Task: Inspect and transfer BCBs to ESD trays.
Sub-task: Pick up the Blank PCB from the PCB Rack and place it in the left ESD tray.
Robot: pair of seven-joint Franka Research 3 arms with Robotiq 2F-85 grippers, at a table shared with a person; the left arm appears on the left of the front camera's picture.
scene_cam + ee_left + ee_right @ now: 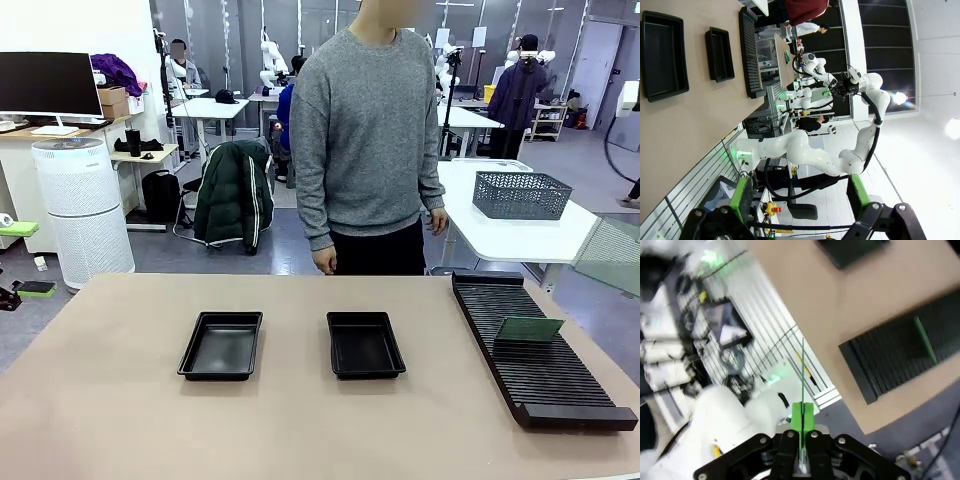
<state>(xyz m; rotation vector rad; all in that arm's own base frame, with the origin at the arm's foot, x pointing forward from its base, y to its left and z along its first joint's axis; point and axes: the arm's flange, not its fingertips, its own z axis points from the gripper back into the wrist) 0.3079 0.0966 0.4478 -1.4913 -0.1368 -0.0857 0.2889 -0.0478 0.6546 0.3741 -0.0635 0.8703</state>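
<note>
Two black ESD trays point(220, 345) point(365, 344) lie side by side in the middle of the table, both with nothing in them; the left wrist view shows them too point(662, 55) point(720, 53). One green BCB point(530, 328) stands upright in the slotted rack point(535, 360). My right gripper point(802, 427) is shut on a second BCB point(802, 370), seen edge-on as a thin green line, held off the table's near right corner. The rack's BCB point(924, 340) lies beyond it. My left gripper point(800, 200) is open with nothing between its green pads, high up and away from the table.
A person in a grey sweater point(365, 140) stands at the far edge, hands down. A dark mesh basket point(521, 194) sits on a white side table behind the rack. The right wrist view is motion-blurred.
</note>
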